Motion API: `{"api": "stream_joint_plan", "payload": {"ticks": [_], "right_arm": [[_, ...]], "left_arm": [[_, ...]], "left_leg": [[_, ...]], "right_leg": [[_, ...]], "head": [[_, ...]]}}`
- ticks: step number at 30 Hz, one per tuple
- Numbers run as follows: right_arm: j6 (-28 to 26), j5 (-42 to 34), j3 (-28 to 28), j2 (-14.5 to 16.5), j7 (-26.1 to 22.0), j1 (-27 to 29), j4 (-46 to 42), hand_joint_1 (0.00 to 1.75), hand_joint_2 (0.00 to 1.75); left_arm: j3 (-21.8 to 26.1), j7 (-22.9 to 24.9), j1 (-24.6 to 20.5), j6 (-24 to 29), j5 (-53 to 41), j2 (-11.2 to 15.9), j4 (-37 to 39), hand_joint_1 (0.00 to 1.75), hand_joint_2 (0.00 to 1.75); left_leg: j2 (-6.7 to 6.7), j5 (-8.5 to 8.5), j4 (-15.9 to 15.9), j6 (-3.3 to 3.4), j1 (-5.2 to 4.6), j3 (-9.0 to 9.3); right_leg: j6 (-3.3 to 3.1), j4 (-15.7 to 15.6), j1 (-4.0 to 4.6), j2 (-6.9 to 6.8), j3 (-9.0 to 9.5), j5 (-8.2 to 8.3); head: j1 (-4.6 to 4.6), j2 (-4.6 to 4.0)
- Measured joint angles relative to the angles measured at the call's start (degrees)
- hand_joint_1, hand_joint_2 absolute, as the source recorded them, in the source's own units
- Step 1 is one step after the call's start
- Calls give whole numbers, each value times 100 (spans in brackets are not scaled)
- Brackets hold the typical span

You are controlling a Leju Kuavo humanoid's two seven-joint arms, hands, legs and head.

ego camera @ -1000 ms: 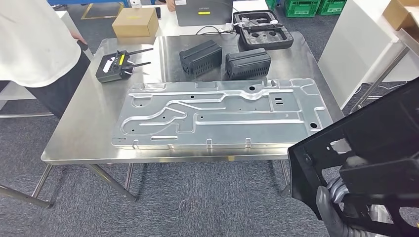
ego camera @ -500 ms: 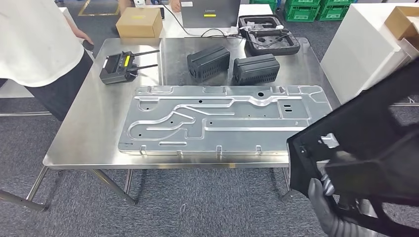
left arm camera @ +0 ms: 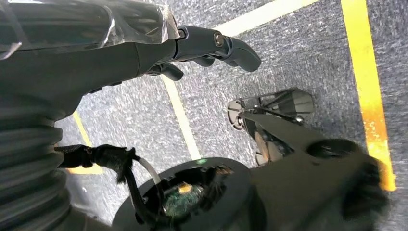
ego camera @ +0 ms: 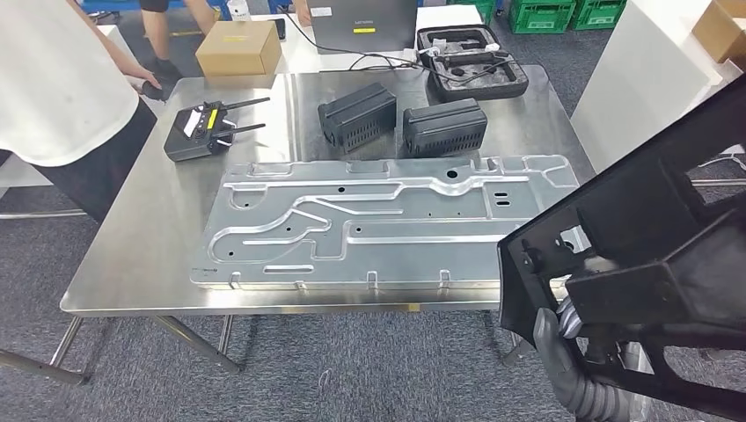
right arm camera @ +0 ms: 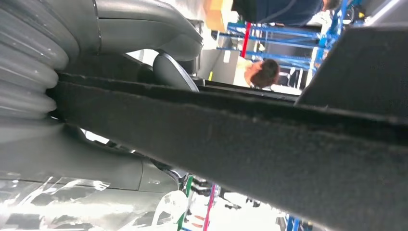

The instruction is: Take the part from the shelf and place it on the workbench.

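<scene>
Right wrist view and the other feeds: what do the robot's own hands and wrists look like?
The right hand has a pale grey ribbed cover, a thick smooth grey thumb and clear plastic wrap at the wrist. The left hand has dark fingers with round pivot screws, a ribbed cover, clear wrap and a thin black cable.

Empty left hand point(left arm camera: 144, 53) hangs above yellow-lined grey carpet point(left arm camera: 308, 57).

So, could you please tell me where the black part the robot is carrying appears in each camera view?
Head view: the black part fills the lower right, overlapping the workbench corner.
Left wrist view: I cannot tell it apart from the dark shapes there.
Right wrist view: its black bar runs across the middle.
Shared landmark: the right robot hand, holding the part in the head and right wrist views.
</scene>
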Motion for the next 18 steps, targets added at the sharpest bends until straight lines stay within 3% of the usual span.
{"api": "stream_joint_plan", "payload": {"ticks": [1, 2, 4, 5, 6, 10, 12, 14, 15, 16, 17, 18], "right_arm": [[-3, 1, 16, -1, 7, -1, 0, 175, 175], [-4, 2, 29, -1, 11, -5, 0, 175, 175], [0, 14, 51, -1, 22, -21, 0, 175, 175], [13, 28, 61, -2, 36, -35, 0, 175, 175], [35, 46, 70, -3, 62, -47, 0, 175, 175], [244, 143, 119, -16, 221, -121, 0, 175, 175], [410, 179, 157, -39, 309, -218, 1, 175, 175], [623, 199, 198, -64, 415, -355, 6, 175, 175], [744, 210, 224, -70, 470, -428, 14, 175, 175], [878, 225, 258, -73, 526, -519, 27, 175, 175], [1013, 240, 294, -74, 582, -624, 44, 175, 175], [1140, 251, 328, -76, 634, -745, 63, 175, 175]], "left_arm": [[2, -7, 1, 0, -7, 3, 0, 0, 175], [4, -11, -1, 0, -11, 6, 0, 0, 175], [5, -14, -3, 0, -20, 8, 1, 0, 175], [4, -10, -4, 0, -22, 9, 1, 0, 175], [4, 0, -4, 0, -23, 9, 2, 0, 175], [4, 59, 10, 4, -56, 7, 2, 0, 175], [5, 92, 2, 22, -96, 5, 2, 0, 175], [5, 104, -4, 49, -138, 5, 2, 0, 175], [3, 106, -2, 60, -162, 4, 2, 0, 175], [-1, 105, -1, 63, -190, 2, 2, 0, 175], [-5, 102, 0, 63, -217, 0, 2, 0, 175], [-11, 93, 0, 63, -242, -2, 2, 0, 175]], "left_leg": [[1, 106, -5, 6, 1, -52], [1, 317, -255, 21, 1, 13], [2, 782, -1074, 77, -10, 322], [1, 915, -1394, 105, -22, 444], [0, 965, -1573, 128, -35, 509], [-10, 962, -1693, 229, -41, 564], [-4, 969, -1735, 291, -19, 612], [1, 954, -1736, 325, -26, 630], [1, 946, -1735, 331, -28, 636], [-1, 939, -1734, 331, -28, 645], [-4, 930, -1733, 325, -25, 659], [-9, 917, -1730, 313, -21, 678]], "right_leg": [[-1, 0, 1, 2, 29, -20], [5, 0, 2, 6, 66, -43], [37, 0, 9, 14, 144, -97], [62, 2, 19, 20, 166, -122], [86, 0, 27, 24, 177, -139], [199, 39, 19, 21, 181, -212], [238, 512, 12, 15, -27, -466], [263, 1304, 16, 14, -443, -782], [274, 1579, 14, 14, -614, -834], [280, 1645, 12, 13, -690, -773], [281, 1471, 10, 13, -651, -602], [279, 1101, 7, 12, -508, -360]], "head": [[0, 0], [0, 0], [-1, 0], [-2, 1], [0, 1], [7, 0], [14, 0], [17, 0], [17, 0], [17, 0], [17, 0], [18, 0]]}}
